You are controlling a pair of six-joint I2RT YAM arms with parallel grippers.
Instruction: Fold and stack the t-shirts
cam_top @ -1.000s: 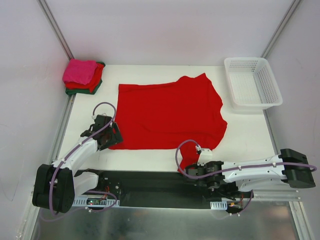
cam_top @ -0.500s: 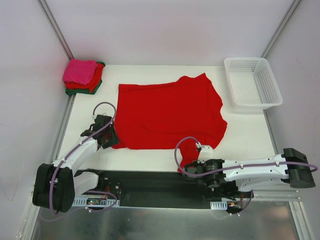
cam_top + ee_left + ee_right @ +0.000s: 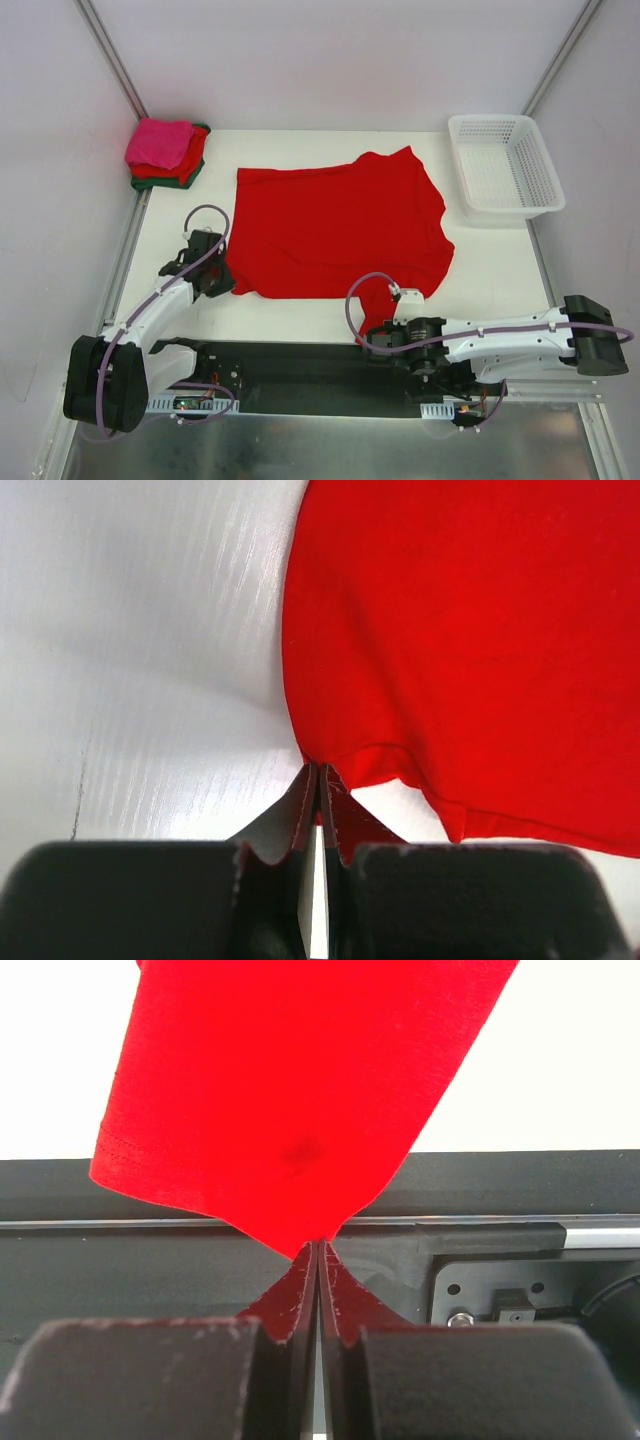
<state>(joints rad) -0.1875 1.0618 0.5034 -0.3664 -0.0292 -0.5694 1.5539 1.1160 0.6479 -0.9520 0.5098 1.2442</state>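
Count, top view: four t-shirts, one basket, two grippers.

Landmark: white lattice basket (image 3: 490, 118), at the far right corner of the table (image 3: 490, 275).

- Spread red t-shirt (image 3: 340, 225): one, lying mostly flat just left of the basket, near it but not touching.
- Folded stack, three shirts, well to the left of the basket at the opposite far corner: pink t-shirt (image 3: 158, 142) on top, folded red t-shirt (image 3: 192, 152) under it, dark green t-shirt (image 3: 186, 180) at the bottom.
- Left gripper (image 3: 318, 775): far left of the basket and nearer the arm bases. Fingers are pressed together on the hem at the near left corner of the spread red t-shirt; the cloth runs right into the fingertips.
- Right gripper (image 3: 318, 1250): left of the basket and much nearer the bases. Fingers are closed tight, pinching a point of the same shirt's near edge. The cloth fans out from the tips. This pinched part hangs over the black strip (image 3: 300, 365) along the table's near edge, off the white surface.

Basket contents: nothing visible inside.
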